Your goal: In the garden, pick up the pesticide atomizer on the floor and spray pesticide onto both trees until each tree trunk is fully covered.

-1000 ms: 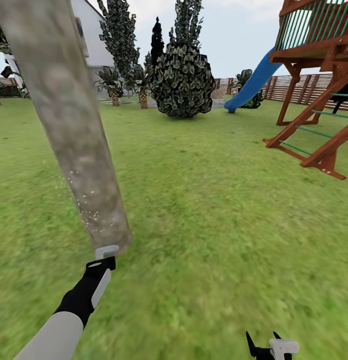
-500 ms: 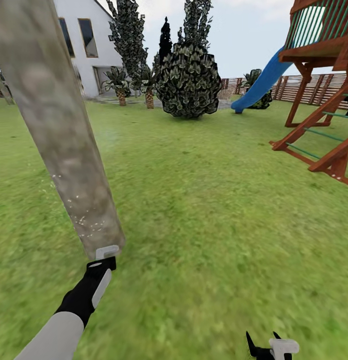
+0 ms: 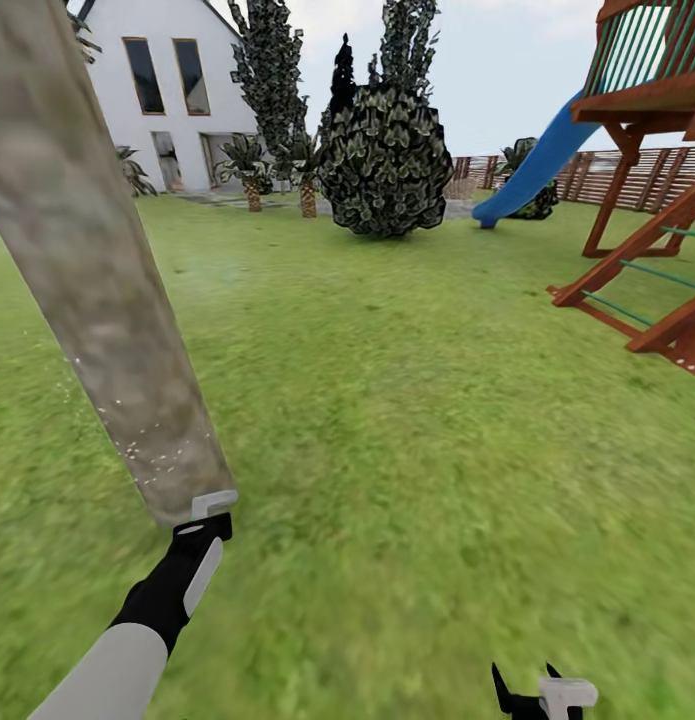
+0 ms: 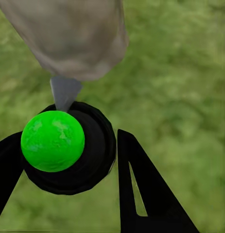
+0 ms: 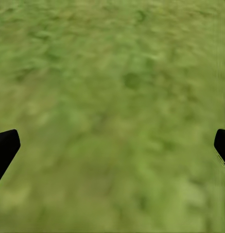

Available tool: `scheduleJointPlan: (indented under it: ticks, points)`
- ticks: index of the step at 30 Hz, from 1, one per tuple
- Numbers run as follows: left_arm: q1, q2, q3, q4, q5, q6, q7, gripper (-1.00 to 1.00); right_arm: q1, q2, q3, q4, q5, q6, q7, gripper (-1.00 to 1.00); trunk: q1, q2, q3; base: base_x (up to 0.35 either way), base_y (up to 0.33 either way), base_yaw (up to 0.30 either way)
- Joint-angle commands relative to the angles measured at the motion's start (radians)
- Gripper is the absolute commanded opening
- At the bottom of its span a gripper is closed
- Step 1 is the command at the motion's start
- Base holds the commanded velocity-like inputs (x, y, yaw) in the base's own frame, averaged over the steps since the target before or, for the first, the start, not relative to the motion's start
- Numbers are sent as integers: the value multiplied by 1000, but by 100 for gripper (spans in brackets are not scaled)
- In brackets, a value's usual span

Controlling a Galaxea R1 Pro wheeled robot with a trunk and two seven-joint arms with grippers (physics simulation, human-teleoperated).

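Note:
A thick, pale grey-brown mottled tree trunk (image 3: pixel 97 270) leans across the left of the head view, with white specks of spray low on it. My left gripper (image 3: pixel 213 506) is right at the trunk's base. In the left wrist view the left gripper (image 4: pixel 68 141) is shut on the pesticide atomizer (image 4: pixel 95 162), seen as a round black body with a bright green ball on it. Its grey nozzle (image 4: pixel 63 92) points at the tree trunk (image 4: pixel 68 39), almost touching. My right gripper (image 3: pixel 543 692) hangs low over grass, open with nothing between its fingers (image 5: pixel 5 148).
Green lawn lies all around. A round dark bush (image 3: pixel 387 160) and tall dark-leaved trees (image 3: pixel 267 70) stand far ahead before a white house (image 3: pixel 157 90). A wooden play tower (image 3: pixel 652 200) with a blue slide (image 3: pixel 532 170) and a slat fence (image 3: pixel 647 175) are at the right.
The whole head view has shifted, bringing more of the white house into sight. The trunk's base now sits further left in the picture. Both arms keep their places in the view.

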Motion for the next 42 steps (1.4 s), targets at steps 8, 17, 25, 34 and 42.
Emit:
scheduleJointPlan:
  ticks: [8, 17, 25, 34, 42]
  points:
    - [0, 0, 0, -1, -1, 0, 1, -100, 0, 0, 0, 0, 0, 0, 0, 100, 0, 0, 0, 25, -273, 278]
    - [0, 1, 0, -1, -1, 0, 2, -100, 0, 0, 0, 0, 0, 0, 0, 100, 0, 0, 0, 0, -275, 279]
    - [0, 2, 1, -1, -1, -1, 2, -100, 0, 0, 0, 0, 0, 0, 0, 100, 0, 0, 0, 44, -275, 279]
    - [0, 3, 1, 0, -1, -4, 3, -100, 0, 0, 0, 0, 0, 0, 0, 100, 0, 0, 0, 108, -240, 279]
    - [-14, 8, -4, -16, -7, 3, -2, -100, 0, 0, 0, 0, -1, 0, 0, 100, 0, 0, 0, 8, -10, 106]
